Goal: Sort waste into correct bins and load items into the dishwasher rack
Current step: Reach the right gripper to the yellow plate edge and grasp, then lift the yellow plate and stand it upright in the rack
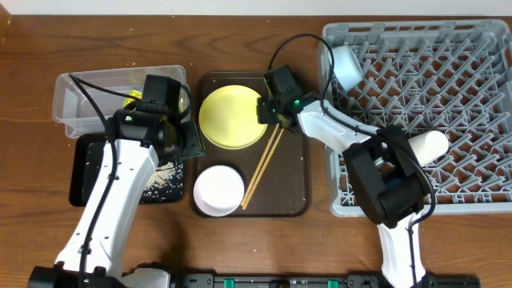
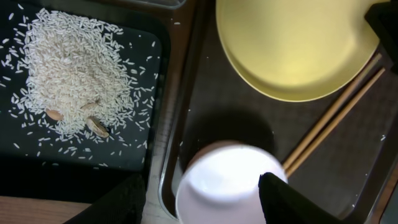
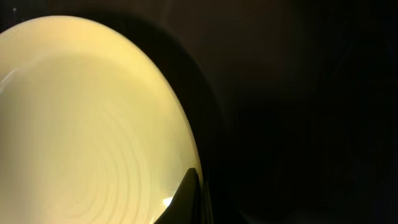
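Right gripper (image 1: 270, 112): I am seeing it clenched on the right rim of the yellow plate (image 1: 228, 118), upper middle of the overhead frame. In the right wrist view one dark finger (image 3: 183, 199) is lying over the plate's edge at the bottom of the frame.
Left gripper (image 2: 199, 180): I am keeping it released, fingers spread and gripping nothing. In the overhead view it is hanging over the border between the black tray (image 1: 84, 172) and the brown tray (image 1: 296, 192), just left of the plate.
Yellow plate: lying flat in the upper half of the brown tray.
Chopsticks (image 1: 262, 166): lying side by side on the brown tray, running diagonally from the plate's right rim down toward the lower middle of the tray.
White bowl (image 1: 218, 190): sitting upright in the lower left of the brown tray, just below the plate. In the left wrist view it is showing between the spread fingers at the bottom edge.
Black tray: sitting just left of the brown tray.
Rice (image 2: 74, 74): lying heaped and scattered on the black tray, with two brownish bits (image 2: 96, 124) at the heap's lower edge.
Clear tub (image 1: 72, 100): standing at upper left, just above the black tray. Something yellow-green is showing inside beside the left arm, and I cannot tell what it is.
Dishwasher rack (image 1: 448, 80): filling the right side of the overhead frame. A white bowl (image 1: 348, 64) is resting tilted in its upper left corner, and a pale cup (image 1: 428, 146) is lying toward its right side, beside the right arm.
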`<state>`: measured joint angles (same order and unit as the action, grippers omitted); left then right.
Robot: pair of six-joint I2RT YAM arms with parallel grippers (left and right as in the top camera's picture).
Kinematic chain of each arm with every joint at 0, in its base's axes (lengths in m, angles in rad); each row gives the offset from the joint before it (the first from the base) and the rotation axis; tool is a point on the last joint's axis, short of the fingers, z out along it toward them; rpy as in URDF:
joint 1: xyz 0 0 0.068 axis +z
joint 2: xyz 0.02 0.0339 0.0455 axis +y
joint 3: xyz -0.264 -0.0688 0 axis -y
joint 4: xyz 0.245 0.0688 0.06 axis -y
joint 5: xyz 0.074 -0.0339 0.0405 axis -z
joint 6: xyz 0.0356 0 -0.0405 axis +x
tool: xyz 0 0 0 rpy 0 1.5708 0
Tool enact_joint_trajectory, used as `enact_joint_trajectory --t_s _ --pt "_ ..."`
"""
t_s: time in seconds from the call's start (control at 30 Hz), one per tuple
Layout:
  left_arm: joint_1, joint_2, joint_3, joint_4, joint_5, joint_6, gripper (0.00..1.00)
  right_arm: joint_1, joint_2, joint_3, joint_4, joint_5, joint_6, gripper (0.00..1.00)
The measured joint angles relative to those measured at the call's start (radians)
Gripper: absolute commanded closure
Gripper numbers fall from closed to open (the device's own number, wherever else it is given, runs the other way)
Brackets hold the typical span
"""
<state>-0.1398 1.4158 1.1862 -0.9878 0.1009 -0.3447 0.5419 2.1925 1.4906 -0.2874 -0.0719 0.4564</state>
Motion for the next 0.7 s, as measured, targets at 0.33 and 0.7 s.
enact_joint_trajectory --t_s 0.33,0.7 --pt "0.0 0.0 0.0 0.0 0.0 0.0 0.39 -0.067 -0.154 -0.002 -0.064 0.124 -0.116 0.99" --pt "0.0 0.0 0.0 0.0 0.0 0.0 0.39 -0.178 -0.565 -0.001 -0.127 0.363 -0.354 0.99"
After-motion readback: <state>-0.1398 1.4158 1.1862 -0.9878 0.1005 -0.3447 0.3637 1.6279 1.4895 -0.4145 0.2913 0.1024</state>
